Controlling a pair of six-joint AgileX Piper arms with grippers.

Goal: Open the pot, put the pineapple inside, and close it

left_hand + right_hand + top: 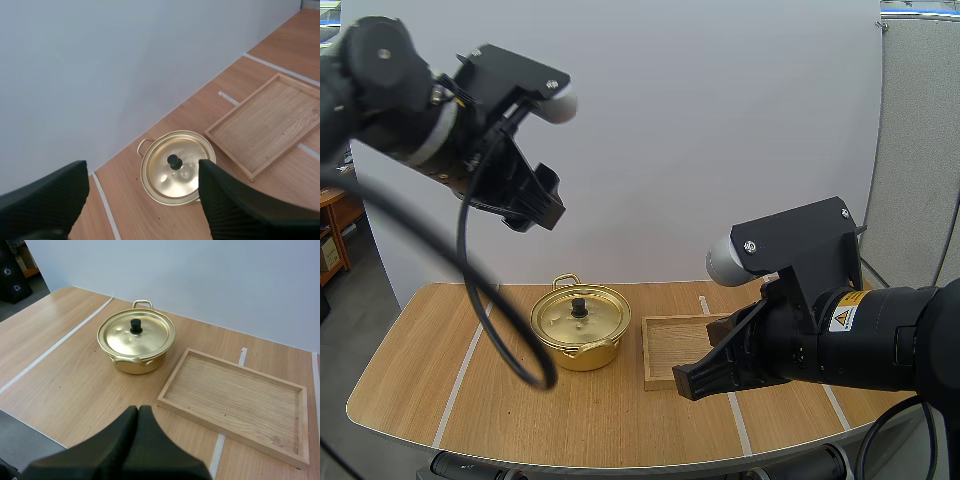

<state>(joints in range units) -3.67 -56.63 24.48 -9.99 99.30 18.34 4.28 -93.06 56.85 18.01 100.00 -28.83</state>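
Pot: the gold pot point(582, 335) stands upright on the wooden table point(450, 390), a little left of the middle; one loop handle points to the far edge, the other to the near edge
Lid: the lid point(578, 312) sits flat on the pot, closing it; its black knob point(579, 305) stands at the centre
Tray: the wooden tray point(668, 350) lies flat just beside the pot on its right, not touching it; a white tape line point(705, 303) runs under its far edge
Left gripper: the left gripper point(542, 203) is raised high over the table's left part, well apart from the pot; its claw is wide, the two fingers point(235, 210) standing far apart with ribbed inner faces turned to each other; from the left wrist the pot shows far below between them
Right gripper: the right gripper point(703, 377) hangs over the near right part of the tray, above the table; its claw is closed on itself, the fingers point(125, 440) lying together as one dark wedge that points toward the gap between pot and tray
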